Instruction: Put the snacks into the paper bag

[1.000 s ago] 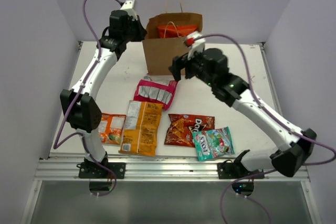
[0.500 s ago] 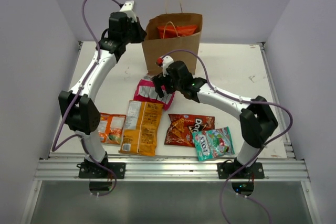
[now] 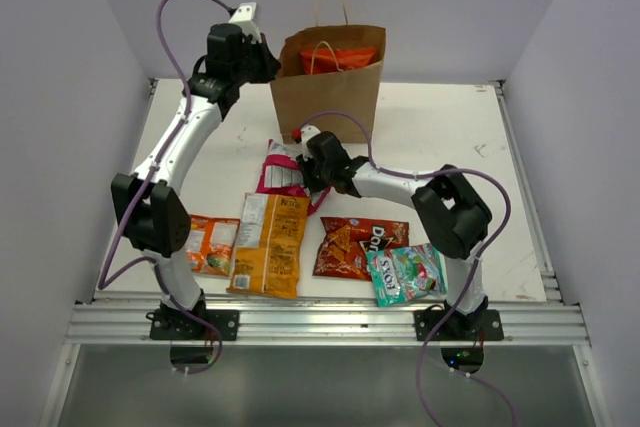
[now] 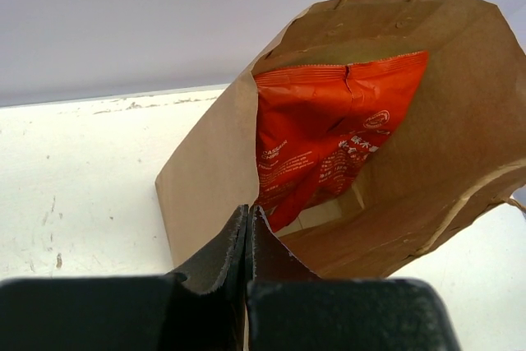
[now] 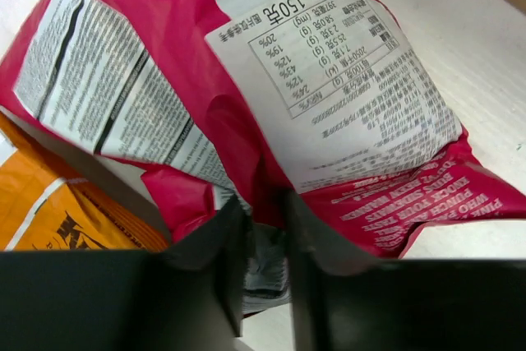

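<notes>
At twelve o'clock on the white table [image 3: 450,147] stands the upright brown kraft paper bag [image 3: 325,87] with twisted paper loop handles, its mouth open. A red crinkly packet [image 3: 340,55] leans inside it. The left gripper [image 3: 268,59] sits at the bag's nine o'clock rim, and the left wrist view shows its jaws clenched together on the edge of the paper wall. Just at six o'clock from the bag, near the table's middle, lies the pink-and-silver foil packet [image 3: 282,172], crumpled and partly raised. The right gripper [image 3: 300,175] reaches it from three o'clock, its jaws grasping a fold of the foil at the packet's edge, seen close in the right wrist view [image 5: 263,260]. Four snacks lie flat along the six o'clock edge. A small orange packet [image 3: 212,245] lies at the seven o'clock corner, touching a tall yellow-orange packet [image 3: 268,244]. A dark red Doritos packet [image 3: 358,245] is near six o'clock. A teal-green packet [image 3: 405,274] overlaps its five o'clock corner.
</notes>
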{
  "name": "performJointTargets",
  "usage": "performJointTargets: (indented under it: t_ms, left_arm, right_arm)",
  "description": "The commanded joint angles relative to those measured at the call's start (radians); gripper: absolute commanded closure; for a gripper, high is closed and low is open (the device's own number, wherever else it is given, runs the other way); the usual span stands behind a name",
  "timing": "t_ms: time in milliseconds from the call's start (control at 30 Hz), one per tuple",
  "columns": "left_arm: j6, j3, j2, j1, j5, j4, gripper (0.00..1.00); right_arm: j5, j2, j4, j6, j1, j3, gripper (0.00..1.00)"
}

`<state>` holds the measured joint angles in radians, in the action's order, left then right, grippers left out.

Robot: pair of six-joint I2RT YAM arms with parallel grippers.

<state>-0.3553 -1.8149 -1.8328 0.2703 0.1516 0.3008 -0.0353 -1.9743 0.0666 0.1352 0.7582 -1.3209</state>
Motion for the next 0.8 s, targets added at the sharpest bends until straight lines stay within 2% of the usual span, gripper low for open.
performJointTargets:
  t_ms: [0, 100, 167, 300, 400, 433, 500, 567, 667, 767]
  left_arm:
    - [0.012, -0.023, -0.022, -0.005, 0.028, 0.003, 1.00]
    - [0.009, -0.034, -0.033, -0.006, 0.031, 0.004, 1.00]
    - [0.004, -0.040, -0.042, -0.011, 0.040, 0.003, 1.00]
    - [-0.007, -0.050, -0.048, -0.023, 0.057, -0.002, 1.00]
    - [-0.008, -0.061, -0.057, -0.029, 0.060, -0.003, 1.00]
    - [-0.010, -0.064, -0.060, -0.032, 0.060, -0.003, 1.00]
    - [-0.013, -0.072, -0.072, -0.034, 0.063, -0.003, 1.00]
    - [-0.016, -0.087, -0.086, -0.034, 0.063, -0.005, 1.00]
    - [-0.019, -0.110, -0.103, -0.033, 0.055, -0.002, 1.00]
    - [-0.019, -0.144, -0.117, -0.036, 0.045, 0.003, 1.00]
  right_arm:
    - [-0.002, -0.034, 0.036, 0.007, 0.004, -0.037, 0.79]
    - [0.014, -0.061, 0.055, 0.006, 0.006, -0.034, 0.86]
    - [0.012, -0.070, 0.091, 0.001, 0.004, -0.047, 1.00]
    - [-0.026, 0.018, 0.180, -0.045, 0.006, -0.081, 1.00]
    - [-0.070, 0.185, 0.301, -0.060, 0.006, -0.139, 1.00]
    - [-0.084, 0.269, 0.347, -0.062, 0.007, -0.202, 1.00]
    - [-0.110, 0.337, 0.502, -0.059, 0.007, -0.286, 1.00]
    - [-0.126, 0.409, 0.653, -0.054, 0.007, -0.443, 1.00]
    - [-0.172, 0.460, 0.796, -0.057, 0.009, -0.654, 1.00]
    - [-0.270, 0.477, 0.817, -0.089, 0.009, -0.817, 1.00]
